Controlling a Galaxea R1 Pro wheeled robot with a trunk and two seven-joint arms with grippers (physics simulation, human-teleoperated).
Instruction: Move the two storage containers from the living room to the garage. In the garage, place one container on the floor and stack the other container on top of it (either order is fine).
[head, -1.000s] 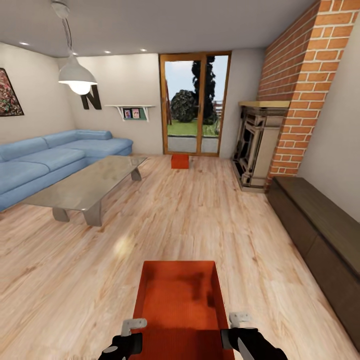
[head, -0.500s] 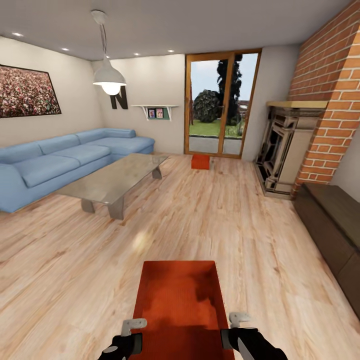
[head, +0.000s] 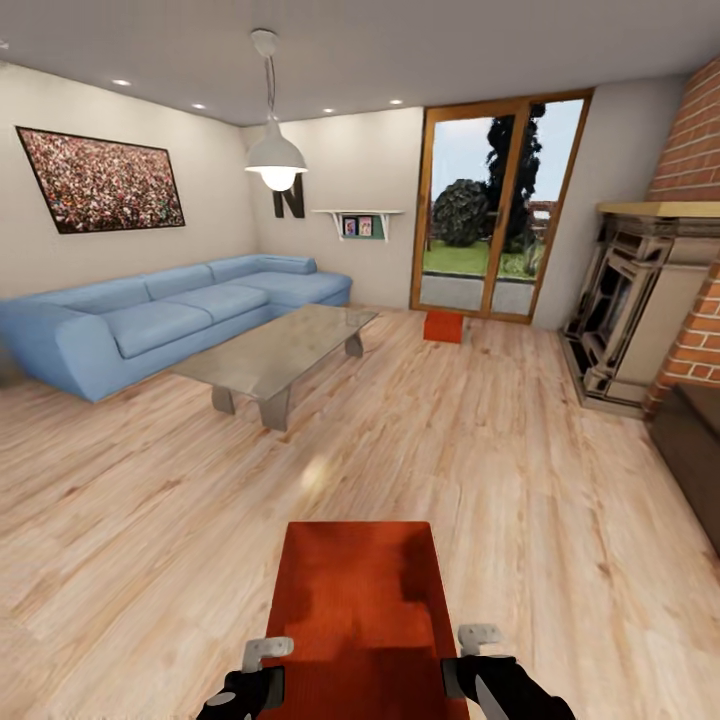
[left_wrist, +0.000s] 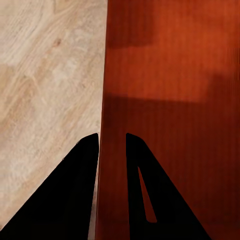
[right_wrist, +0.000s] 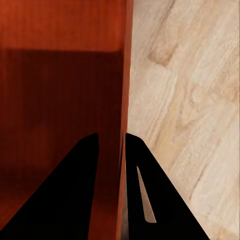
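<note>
With the left hand (left_wrist: 111, 142) and right hand (right_wrist: 111, 142) each pinching a side wall of the near bin (head: 358, 590), carry it level while driving; the other bin (head: 443, 326) sits by the glass door (head: 495, 210).

The head view looks down the room; both wrist views closely share its near container (head: 360, 600).
</note>
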